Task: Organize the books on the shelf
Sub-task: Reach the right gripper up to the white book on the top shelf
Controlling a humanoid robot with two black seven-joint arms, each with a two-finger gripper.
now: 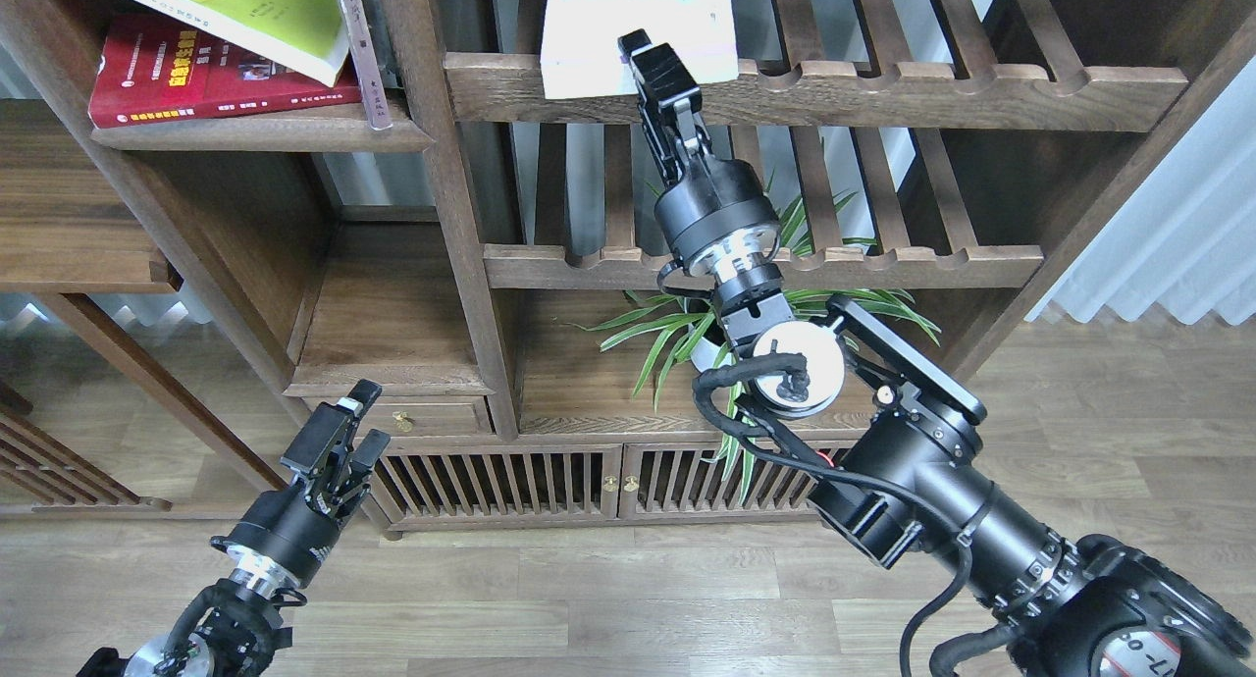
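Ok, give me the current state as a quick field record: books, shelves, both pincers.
red book: lying flat on solid-board shelf, upper left
green book: resting tilted on top of red book
white book: on upper slatted shelf, front edge overhanging the rail
right pincer: raised at white book's lower edge; grip not clear
left pincer: low, near the drawer, fingers apart, holding nothing
plant: behind right arm, lower compartment

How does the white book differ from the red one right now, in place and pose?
The white book lies on the slatted shelf, overhanging its front rail, with my right hand at its lower edge. The red book lies flat on the solid shelf to the left, under the green book, with no hand near. Both are paperbacks.
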